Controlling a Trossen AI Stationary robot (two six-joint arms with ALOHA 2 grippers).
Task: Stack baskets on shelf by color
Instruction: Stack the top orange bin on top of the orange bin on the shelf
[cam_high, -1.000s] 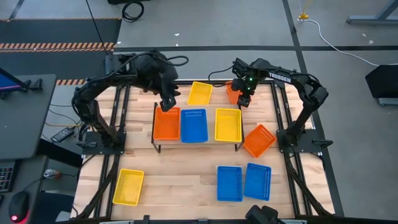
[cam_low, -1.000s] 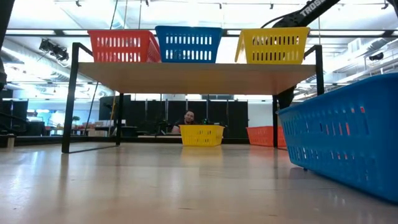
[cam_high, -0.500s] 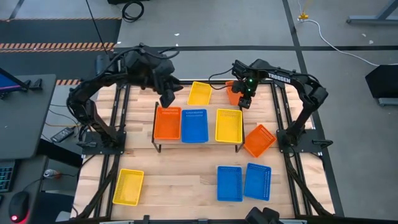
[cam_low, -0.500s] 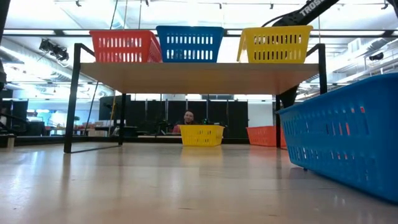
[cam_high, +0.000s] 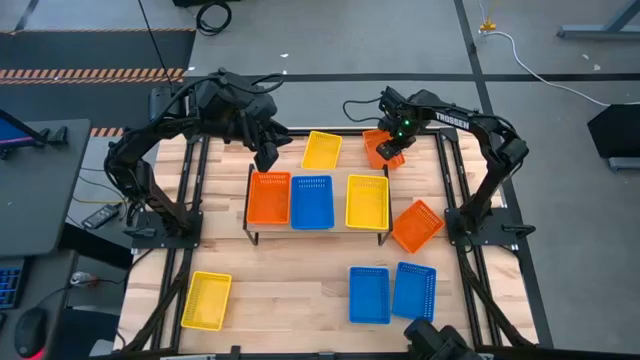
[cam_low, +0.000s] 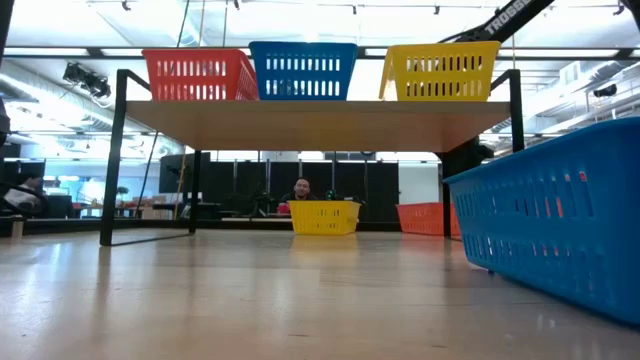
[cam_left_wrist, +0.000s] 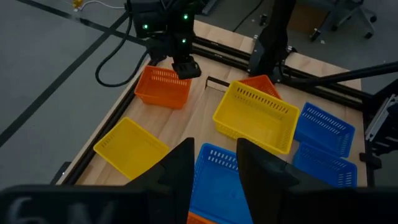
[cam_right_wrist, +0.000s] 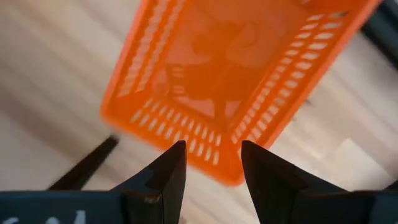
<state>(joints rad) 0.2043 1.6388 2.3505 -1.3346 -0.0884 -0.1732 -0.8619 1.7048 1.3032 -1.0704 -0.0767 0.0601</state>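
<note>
Right gripper (cam_right_wrist: 210, 163) jaws parted, above an orange basket (cam_right_wrist: 236, 81) by the table's far edge, not visibly clamped. Left gripper (cam_left_wrist: 213, 163) jaws parted, empty, above the shelf's (cam_high: 340, 227) far left corner. On the shelf: orange (cam_high: 268, 197), blue (cam_high: 311, 200), yellow (cam_high: 367, 200) baskets side by side. Risk: thin mesh wall slipping from a shallow grip, tipping the basket, or clipping the yellow basket (cam_high: 322, 150) alongside.
</note>
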